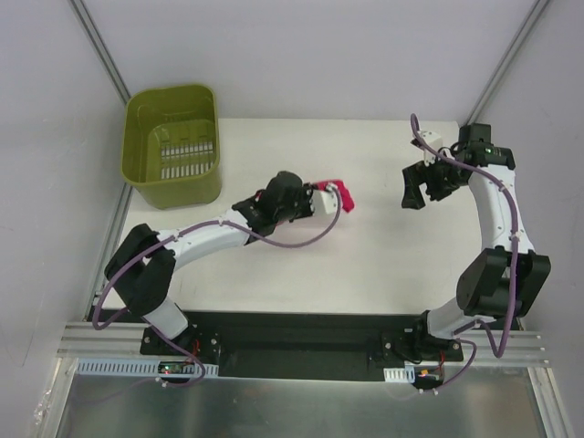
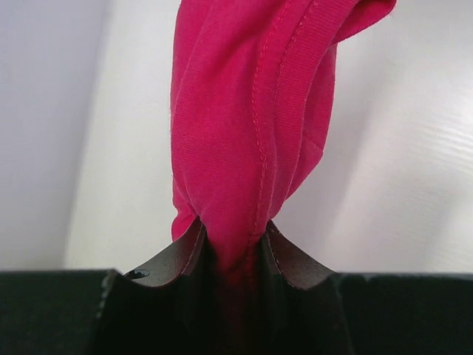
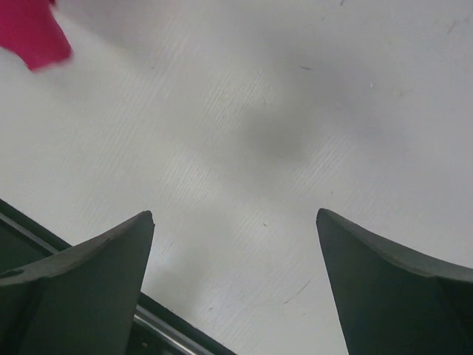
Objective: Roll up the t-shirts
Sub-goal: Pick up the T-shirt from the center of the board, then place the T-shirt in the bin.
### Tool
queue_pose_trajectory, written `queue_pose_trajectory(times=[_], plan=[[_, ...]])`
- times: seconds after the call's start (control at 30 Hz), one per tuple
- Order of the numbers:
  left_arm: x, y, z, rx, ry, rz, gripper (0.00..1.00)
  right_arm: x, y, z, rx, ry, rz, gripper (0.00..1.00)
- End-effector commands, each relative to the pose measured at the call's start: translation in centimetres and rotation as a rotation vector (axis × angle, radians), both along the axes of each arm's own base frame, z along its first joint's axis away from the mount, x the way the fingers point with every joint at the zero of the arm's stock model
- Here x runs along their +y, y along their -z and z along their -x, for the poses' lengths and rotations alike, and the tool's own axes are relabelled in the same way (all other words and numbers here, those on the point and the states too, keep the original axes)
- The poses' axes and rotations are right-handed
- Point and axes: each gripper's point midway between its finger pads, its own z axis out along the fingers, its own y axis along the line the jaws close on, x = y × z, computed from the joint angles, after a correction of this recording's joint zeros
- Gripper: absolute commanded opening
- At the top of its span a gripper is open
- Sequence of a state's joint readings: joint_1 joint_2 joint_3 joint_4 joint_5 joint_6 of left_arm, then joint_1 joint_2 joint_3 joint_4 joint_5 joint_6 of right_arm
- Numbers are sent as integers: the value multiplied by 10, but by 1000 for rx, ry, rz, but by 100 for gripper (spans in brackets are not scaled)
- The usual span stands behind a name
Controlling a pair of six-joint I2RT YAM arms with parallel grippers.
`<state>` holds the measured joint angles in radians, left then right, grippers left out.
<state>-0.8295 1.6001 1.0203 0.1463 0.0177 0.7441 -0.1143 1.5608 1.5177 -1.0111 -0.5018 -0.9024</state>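
table: white table top (image 1: 365, 274), both arm bases at the near edge
left arm: (image 1: 196, 239) stretched out toward mid-table, ends at the shirt
right arm: (image 1: 497, 214) bent, wrist over the far right part of the table
basket: green plastic basket (image 1: 173, 187), far left corner, upright, nothing seen inside, well apart from the shirt
t-shirt: magenta-red t-shirt (image 1: 344, 196), rolled into a small bundle at mid-table, right at the left fingertips; not spread flat
left gripper: (image 1: 336, 197) jaws clamped on a gathered fold of the shirt
right gripper: (image 1: 422, 193) jaws wide apart, holding nothing, bare table under it
key relation: shirt lies to the left of the right gripper, between the two grippers; left arm has it, right is well apart
long axis: gathered cloth runs straight out from the left jaws
left wrist view: left gripper (image 2: 230, 240) pinching t-shirt (image 2: 244, 111); stitched hem and folds show, which the top view cannot resolve
right wrist view: right gripper (image 3: 235, 214) open over table; only a corner of t-shirt (image 3: 29, 29) at upper left
unclear: whether the roll touches the table or hangs off it
judgement: shirt probably already rolled; late in task
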Motion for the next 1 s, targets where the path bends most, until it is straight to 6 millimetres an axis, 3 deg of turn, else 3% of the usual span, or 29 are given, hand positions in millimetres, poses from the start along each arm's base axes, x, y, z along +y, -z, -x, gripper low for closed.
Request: queue_pose_trajectory(times=[0.0, 0.03, 0.07, 0.1, 0.17, 0.2, 0.27, 0.3, 0.5, 0.63, 0.87, 0.97], plan=[[34, -121, -65, -189, -261, 143, 0, -22, 2, 6, 12, 274, 68, 96], [41, -151, -79, -214, -307, 175, 0, -22, 5, 8, 25, 286, 66, 96], [65, -154, -102, -222, -403, 158, 0, -19, 8, 9, 38, 281, 51, 96], [74, -186, -117, -266, -452, 202, 0, -18, 9, 10, 50, 290, 43, 96], [107, -190, -144, -287, -587, 165, 0, -12, 16, 9, 109, 328, -11, 96], [133, -212, -161, -324, -660, 189, 0, -7, 17, 10, 131, 319, -40, 96], [157, -215, -178, -341, -727, 181, 0, 6, 17, 6, 165, 298, -117, 96], [184, -226, -189, -369, -797, 180, 0, 9, 23, 3, 194, 298, -138, 96], [253, -219, -211, -409, -946, 118, 0, 20, 33, -14, 239, 346, -228, 96], [318, -208, -221, -394, -1118, 143, 0, 16, 51, -15, 284, 345, -201, 96], [375, -180, -233, -351, -1261, 163, 0, 16, 65, -3, 346, 295, -156, 96], [380, -165, -242, -325, -1259, 161, 0, 13, 73, -1, 355, 273, -100, 96]])
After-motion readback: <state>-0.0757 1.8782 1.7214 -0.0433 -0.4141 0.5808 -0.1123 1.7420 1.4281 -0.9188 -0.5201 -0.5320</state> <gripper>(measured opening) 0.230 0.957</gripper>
